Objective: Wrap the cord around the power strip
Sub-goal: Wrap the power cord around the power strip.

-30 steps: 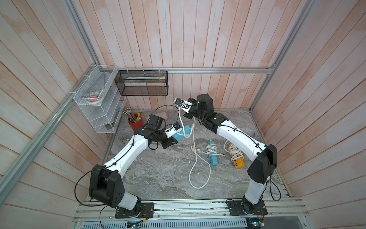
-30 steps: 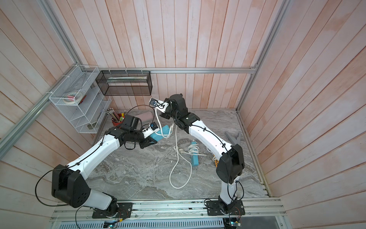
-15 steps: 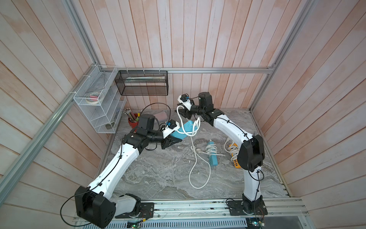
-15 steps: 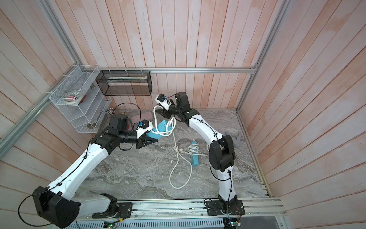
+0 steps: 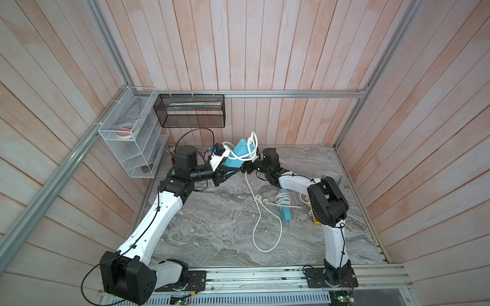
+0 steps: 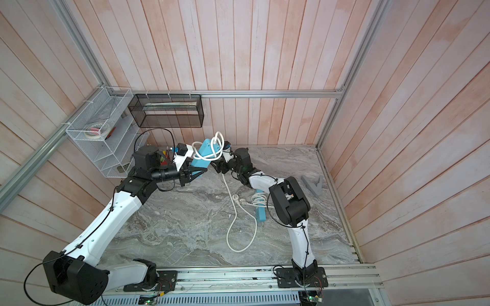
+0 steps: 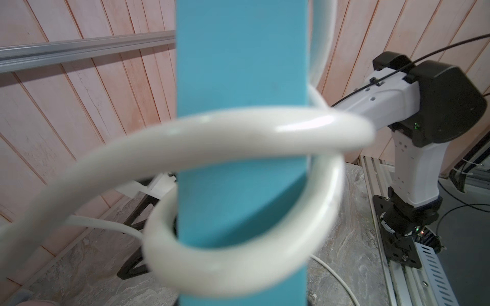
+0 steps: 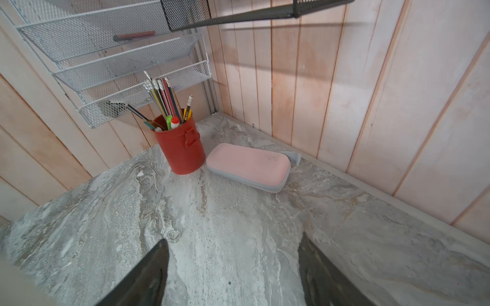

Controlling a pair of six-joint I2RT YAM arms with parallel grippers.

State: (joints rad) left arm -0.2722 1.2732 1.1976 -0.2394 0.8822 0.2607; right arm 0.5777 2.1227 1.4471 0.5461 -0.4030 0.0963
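A light blue power strip (image 5: 236,156) (image 6: 203,156) is held up off the table near the back wall, tilted upward, with my left gripper (image 5: 224,173) (image 6: 194,176) shut on its lower end. The white cord (image 5: 242,156) (image 6: 209,156) loops loosely around the strip, then hangs down to a long loop on the table (image 5: 266,238). In the left wrist view the strip (image 7: 238,66) and cord (image 7: 238,127) fill the middle of the frame and hide the jaws. My right gripper (image 5: 245,168) (image 6: 219,168) (image 8: 233,238) stands open and empty just right of the strip, beside the hanging cord.
A second blue strip with a bundled cord (image 5: 285,209) and a yellow one (image 5: 314,218) lie by the right arm. A red pencil cup (image 8: 180,148) and pink case (image 8: 249,165) sit in the back left corner under the white wire shelf (image 5: 132,143) and black mesh basket (image 5: 191,111).
My right gripper has opened, let go of the cord and come down from above the strip to its right side. The left arm has lifted and tilted the strip upward.
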